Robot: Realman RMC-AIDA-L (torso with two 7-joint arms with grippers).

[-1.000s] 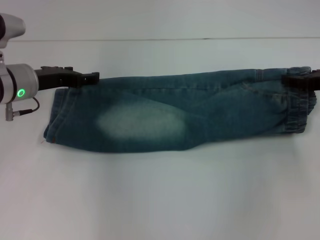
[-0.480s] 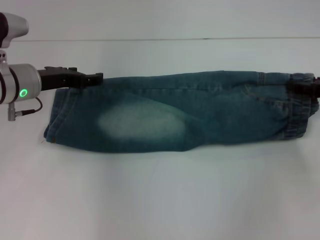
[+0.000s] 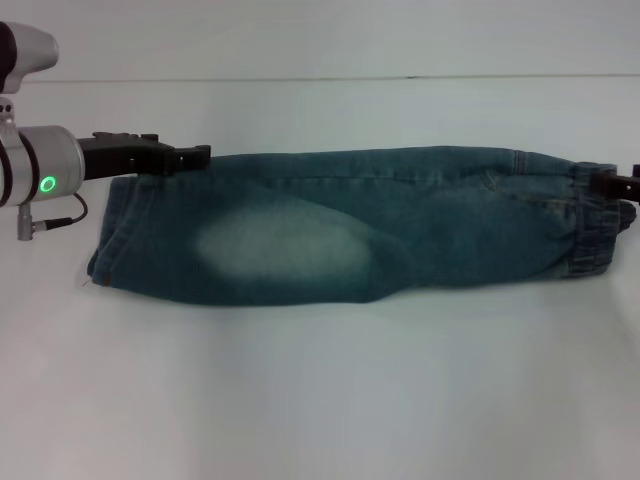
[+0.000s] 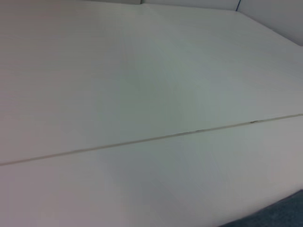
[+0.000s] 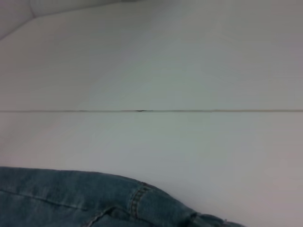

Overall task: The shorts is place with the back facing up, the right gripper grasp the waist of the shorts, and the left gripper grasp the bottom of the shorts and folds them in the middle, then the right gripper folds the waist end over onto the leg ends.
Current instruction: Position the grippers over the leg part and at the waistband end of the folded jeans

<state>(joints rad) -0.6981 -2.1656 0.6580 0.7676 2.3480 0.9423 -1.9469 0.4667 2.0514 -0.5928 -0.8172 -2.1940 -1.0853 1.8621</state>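
The shorts (image 3: 350,225) lie folded lengthwise into a long band across the white table, with a pale faded patch (image 3: 280,245) left of centre. The leg ends point left and the gathered waist (image 3: 595,225) sits at the right. My left gripper (image 3: 190,155) reaches in from the left on its silver wrist with the green light, its tip at the far edge of the leg end. Only the tip of my right gripper (image 3: 618,182) shows, at the frame's right edge against the waist. A corner of denim (image 4: 284,215) shows in the left wrist view, and the right wrist view shows a denim edge (image 5: 71,198).
The white table (image 3: 320,380) runs wide in front of the shorts. A thin seam line (image 3: 400,77) crosses it behind them. A thin cable (image 3: 55,222) hangs below the left wrist.
My right gripper has drawn down and to the right, almost out of the frame. My left gripper has edged right along the far edge. The waist end has settled on the table.
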